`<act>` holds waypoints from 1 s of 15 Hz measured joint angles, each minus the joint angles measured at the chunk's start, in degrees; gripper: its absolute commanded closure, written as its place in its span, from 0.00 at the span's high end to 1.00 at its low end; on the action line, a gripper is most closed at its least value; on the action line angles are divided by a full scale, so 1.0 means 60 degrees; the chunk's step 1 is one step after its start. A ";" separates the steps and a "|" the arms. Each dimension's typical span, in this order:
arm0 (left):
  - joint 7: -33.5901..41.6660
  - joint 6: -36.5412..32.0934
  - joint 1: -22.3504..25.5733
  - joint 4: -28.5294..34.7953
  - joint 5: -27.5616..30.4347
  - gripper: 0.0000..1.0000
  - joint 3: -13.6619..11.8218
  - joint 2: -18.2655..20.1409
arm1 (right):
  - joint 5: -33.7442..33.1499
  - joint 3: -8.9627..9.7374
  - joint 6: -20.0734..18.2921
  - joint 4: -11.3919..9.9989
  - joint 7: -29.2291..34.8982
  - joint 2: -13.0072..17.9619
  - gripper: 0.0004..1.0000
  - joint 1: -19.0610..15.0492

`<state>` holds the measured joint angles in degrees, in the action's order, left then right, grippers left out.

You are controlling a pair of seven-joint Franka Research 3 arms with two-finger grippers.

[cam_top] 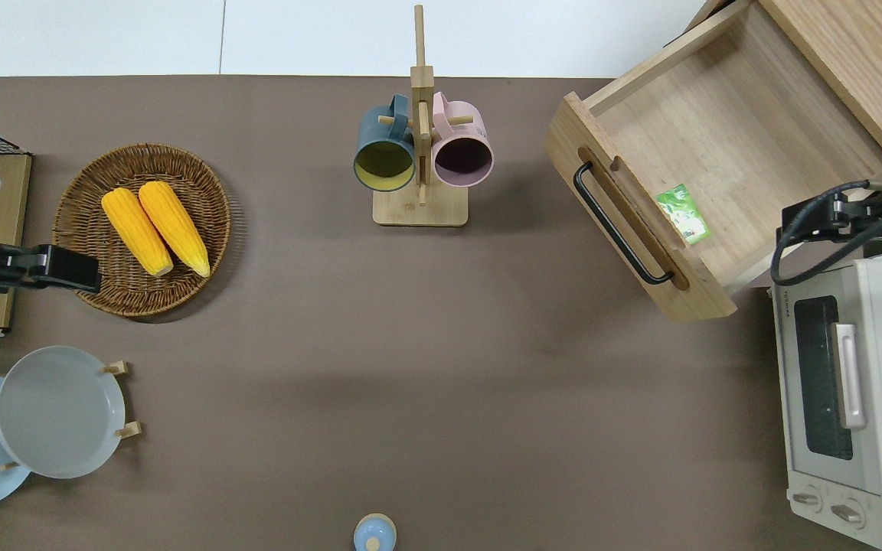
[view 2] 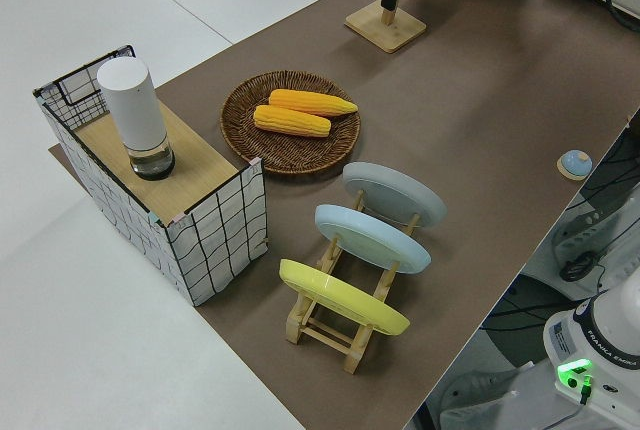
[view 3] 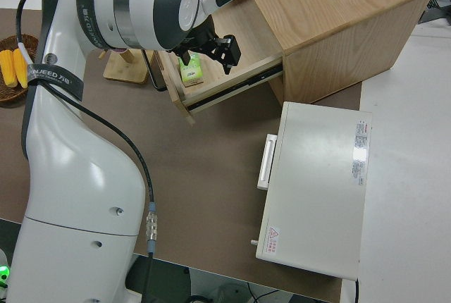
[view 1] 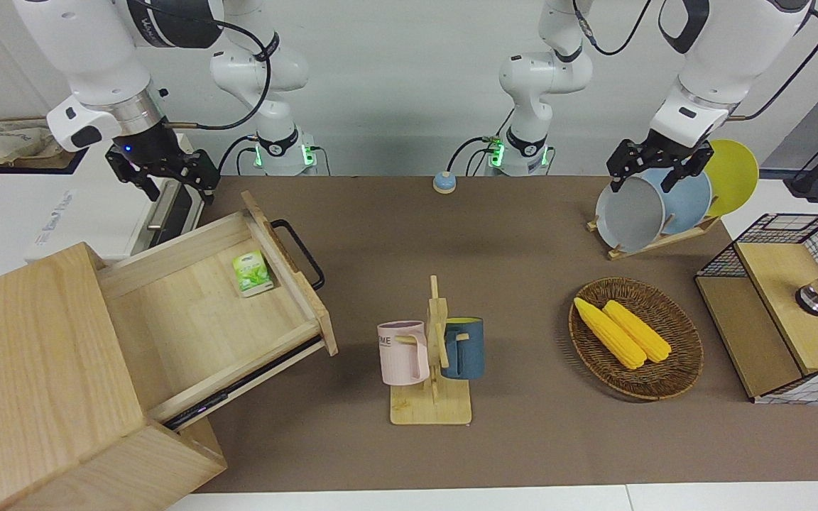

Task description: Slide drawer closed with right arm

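So the drawer [view 1: 217,298] is pulled way out of the cabinet [view 1: 33,376] at my right arm's end of the worktop [view 1: 508,284], with its black loop handle [view 1: 300,252] facing the mug rack [view 1: 432,355]. A small green packet [view 1: 251,272] lies inside, just against the front panel. My right tool [view 1: 160,174] is up in the air with its fingers spread, holding nothing, near the toaster oven [cam_top: 854,398]. My left arm is parked; its tool [view 1: 657,167] is open and empty above the plate rack.
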<state>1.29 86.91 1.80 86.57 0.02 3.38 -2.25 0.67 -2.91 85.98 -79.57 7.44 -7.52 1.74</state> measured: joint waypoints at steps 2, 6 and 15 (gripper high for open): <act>0.0000 0.0000 0.0000 0.0000 0.0000 0.99 0.0000 0.0000 | -0.0109 0.0046 0.0000 0.0000 0.0000 -0.0003 0.99 0.0028; 0.0000 0.0000 0.0000 0.0000 0.0000 0.99 0.0000 0.0000 | -0.0340 0.0161 0.0000 -0.0001 0.0000 -0.0034 0.99 0.0077; 0.0000 0.0000 0.0000 0.0000 0.0000 0.99 0.0000 0.0000 | -0.0349 0.0163 0.0000 -0.0001 -0.0004 -0.0041 0.98 0.0099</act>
<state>1.29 86.91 1.80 86.57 0.02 3.38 -2.25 -1.43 -1.94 85.98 -79.57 7.41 -7.76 2.34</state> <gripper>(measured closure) 0.004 0.013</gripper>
